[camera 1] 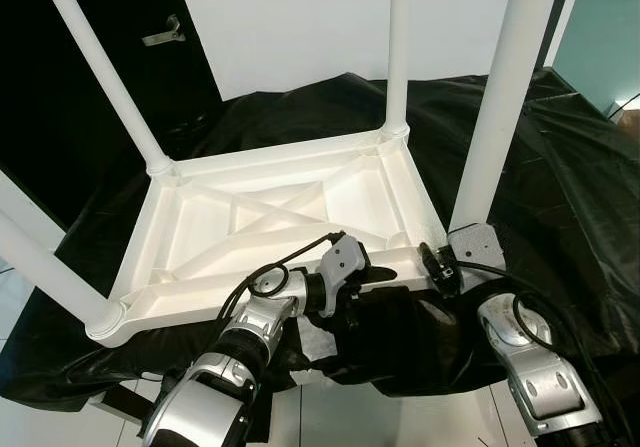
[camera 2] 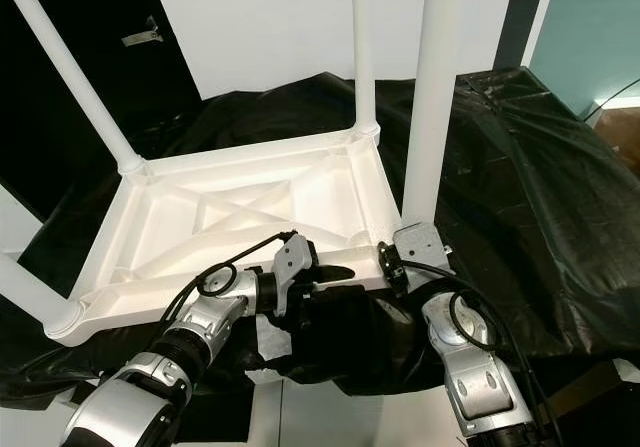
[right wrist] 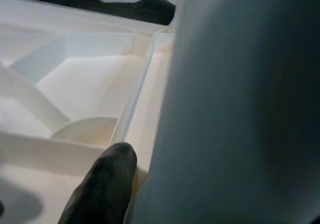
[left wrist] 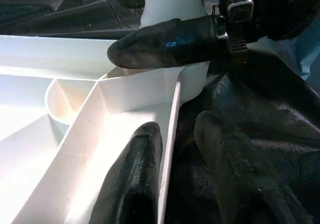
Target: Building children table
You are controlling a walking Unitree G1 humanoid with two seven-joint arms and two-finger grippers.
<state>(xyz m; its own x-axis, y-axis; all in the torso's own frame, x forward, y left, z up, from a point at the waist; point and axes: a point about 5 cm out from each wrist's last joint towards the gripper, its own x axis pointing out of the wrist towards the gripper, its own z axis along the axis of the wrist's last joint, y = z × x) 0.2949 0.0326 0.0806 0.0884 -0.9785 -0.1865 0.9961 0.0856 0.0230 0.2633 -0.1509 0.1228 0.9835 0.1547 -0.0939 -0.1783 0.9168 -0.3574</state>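
Note:
A white plastic children's table [camera 1: 250, 182] lies upside down on a black cloth [camera 1: 560, 167]. Three legs stand in its far-left [camera 1: 100, 67], far-right [camera 1: 399, 47] and near-left [camera 1: 40, 262] corners. A fourth leg [camera 1: 500, 97] stands upright at the near-right corner, with my right gripper [camera 1: 440, 262] shut on its base. In the left wrist view one right finger [left wrist: 165, 46] lies across that leg's base [left wrist: 172, 3]. My left gripper [camera 1: 385, 275] is open and straddles the table's near rim [left wrist: 170, 134], one finger inside the rim and one outside over the cloth.
The cloth covers the low support under the table and hangs down at its front edge. A black door with a metal handle [camera 1: 163, 35] and a white wall [camera 1: 290, 17] stand behind. Pale tiled floor [camera 1: 40, 422] shows at the near left.

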